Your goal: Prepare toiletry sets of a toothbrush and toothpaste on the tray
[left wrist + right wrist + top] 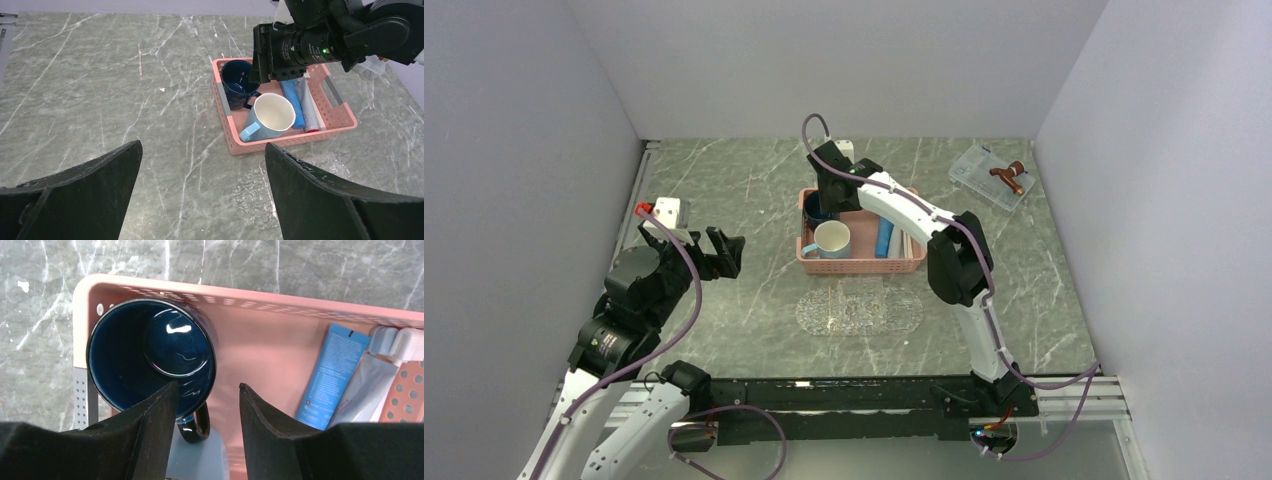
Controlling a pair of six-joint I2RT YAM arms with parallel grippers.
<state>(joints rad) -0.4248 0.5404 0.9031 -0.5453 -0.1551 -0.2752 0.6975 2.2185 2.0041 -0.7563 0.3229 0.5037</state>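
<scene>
Right end effector (207,387) hangs over the pink basket's (250,297) far left corner. Its fingers are partly apart and grip nothing, one tip above the dark blue mug's (145,355) rim. Toothpaste (332,375) lies flat toward the basket's right wall. Left end effector (202,147), spread wide, hovers over open desk (100,75) well left of the basket. The tray (859,308) lies just before the basket's near edge.

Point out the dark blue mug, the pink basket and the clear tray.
dark blue mug (175,347): right wrist view, on its inner floor.
pink basket (864,266): top external view, on its near wall.
tray (859,306): top external view, on its bare middle.
</scene>
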